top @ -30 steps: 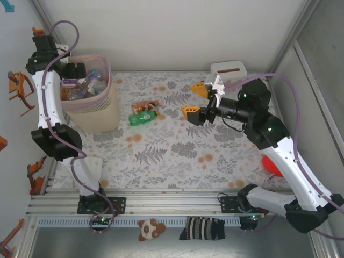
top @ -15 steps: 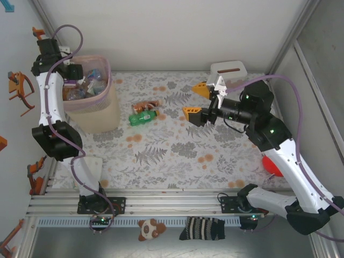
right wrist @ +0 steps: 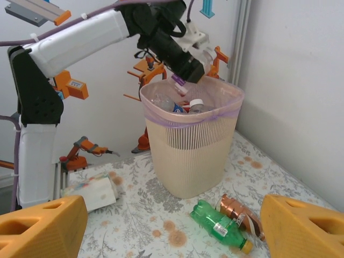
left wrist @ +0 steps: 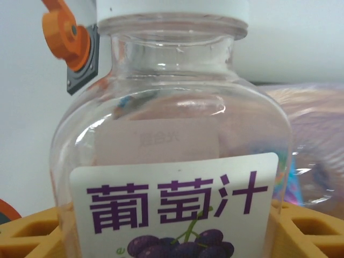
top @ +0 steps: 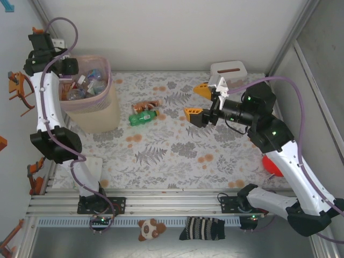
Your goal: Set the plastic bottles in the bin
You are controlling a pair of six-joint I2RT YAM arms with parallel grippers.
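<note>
The tall pale-pink bin (top: 91, 110) stands upright at the far left of the surface (top: 177, 145), heaped with bottles (top: 86, 86); a clear bottle (left wrist: 172, 161) with a purple grape label sits in the left hand (right wrist: 181, 75) over its rim; a green bottle (top: 142, 117) and a coppery bottle (top: 146, 105) lie side by side near the bin.

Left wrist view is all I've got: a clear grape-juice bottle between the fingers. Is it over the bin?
Observer: Yes. The right wrist view shows the left gripper holding the grape-juice bottle just above the opening of the bin.
Operator: How full is it?
Observer: Several bottles are piled up close to its rim.
Operator: Any others outside it?
Observer: Two lie on the table beside it: a green bottle and a copper-coloured bottle.
</note>
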